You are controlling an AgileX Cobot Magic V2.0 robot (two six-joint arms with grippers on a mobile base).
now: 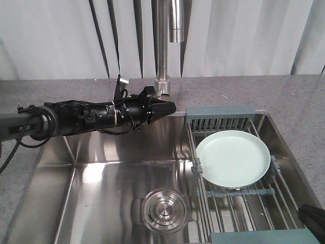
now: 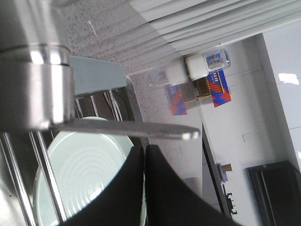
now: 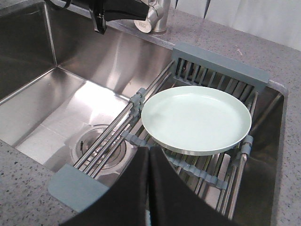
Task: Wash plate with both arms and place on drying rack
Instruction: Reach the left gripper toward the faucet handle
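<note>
Plate (image 1: 232, 158) rests on drying rack (image 1: 238, 195), apparently untouched

bright, overhead glare on sink (image 1: 101, 178), left wrist view tilted

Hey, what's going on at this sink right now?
Nothing is being held at this moment. The plate lies flat on the drying rack across the right side of the sink. The left gripper is shut and empty, up by the base of the faucet. The right gripper is also shut and empty, hovering just in front of the plate.
</note>
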